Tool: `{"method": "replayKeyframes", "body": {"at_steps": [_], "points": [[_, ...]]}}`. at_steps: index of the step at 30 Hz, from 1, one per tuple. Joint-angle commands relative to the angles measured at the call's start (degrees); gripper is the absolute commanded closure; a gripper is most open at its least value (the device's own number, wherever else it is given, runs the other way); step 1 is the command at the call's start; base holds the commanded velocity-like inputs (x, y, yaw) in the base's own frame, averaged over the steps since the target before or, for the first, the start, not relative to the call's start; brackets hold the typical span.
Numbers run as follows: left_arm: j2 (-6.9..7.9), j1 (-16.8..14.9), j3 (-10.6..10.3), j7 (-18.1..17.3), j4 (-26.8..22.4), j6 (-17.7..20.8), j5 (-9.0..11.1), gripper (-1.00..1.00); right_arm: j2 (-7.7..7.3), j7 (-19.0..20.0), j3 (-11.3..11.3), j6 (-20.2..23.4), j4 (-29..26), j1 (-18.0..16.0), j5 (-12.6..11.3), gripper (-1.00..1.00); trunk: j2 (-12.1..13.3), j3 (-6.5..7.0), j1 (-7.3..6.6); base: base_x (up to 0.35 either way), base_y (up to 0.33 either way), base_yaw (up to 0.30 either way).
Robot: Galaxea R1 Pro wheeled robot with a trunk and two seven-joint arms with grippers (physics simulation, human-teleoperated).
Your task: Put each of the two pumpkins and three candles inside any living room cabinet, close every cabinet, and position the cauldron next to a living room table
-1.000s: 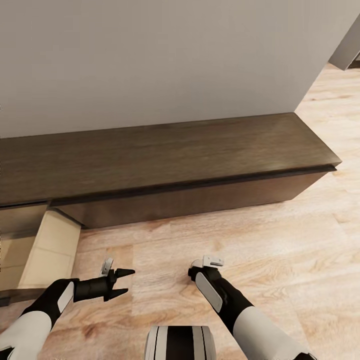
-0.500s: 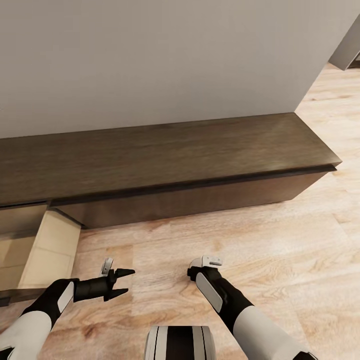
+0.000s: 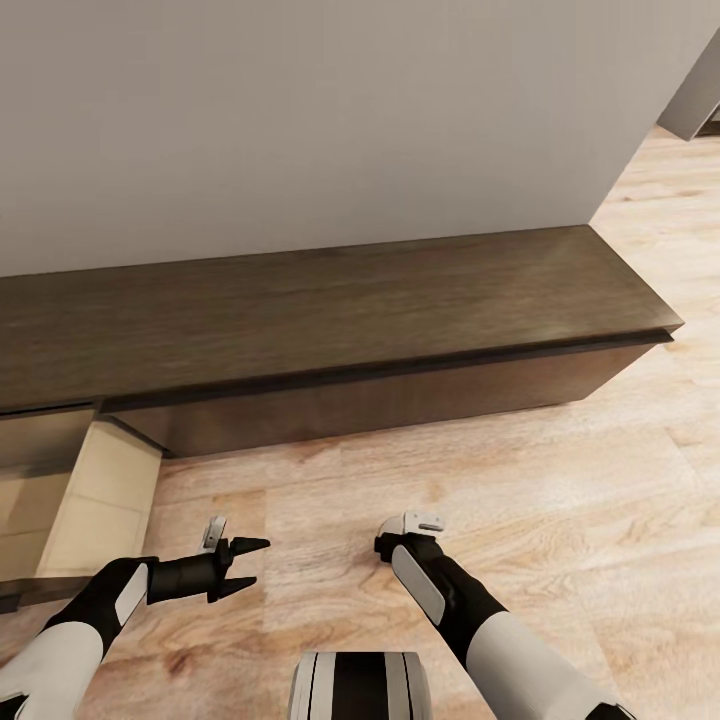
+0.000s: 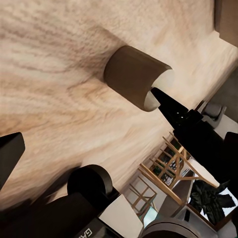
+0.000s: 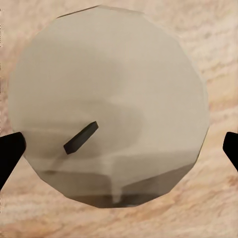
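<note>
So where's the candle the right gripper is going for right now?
In the right wrist view the candle sits between the open right gripper's fingertips, over the wooden floor.

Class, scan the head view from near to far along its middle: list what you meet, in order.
Robot trunk → the two tools, left tool and right tool → wooden floor → cabinet → grey wall.
</note>
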Motion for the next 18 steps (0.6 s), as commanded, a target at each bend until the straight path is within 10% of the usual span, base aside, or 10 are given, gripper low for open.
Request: {"method": "replayKeyframes", "body": {"at_steps": [1,15,16,18], "points": [[0.00,0.00,0.00,0.00,0.02,0.00,0.00,-1.00,-0.03,0.74,-0.05,0.18,1.55,0.02,0.37,-1.00,0.01,0.00,0.01,0.000,0.000,0.000],[0.00,0.01,0.00,0.00,-0.01,0.00,0.00,-1.00,-0.12,5.18,-0.05,0.09,1.55,0.02,0.37,-1.00,0.01,0.00,0.01,0.000,0.000,0.000],[0.00,0.01,0.00,0.00,0.01,0.00,0.00,-1.00,-0.12,5.18,-0.05,0.09,1.55,0.02,0.37,1.00,0.01,0.00,0.01,0.000,0.000,0.000],[0.00,0.00,0.00,0.00,0.00,0.00,0.00,-1.00,-0.12,5.19,-0.05,0.09,1.55,0.02,0.37,1.00,0.01,0.00,0.01,0.000,0.000,0.000]]}}
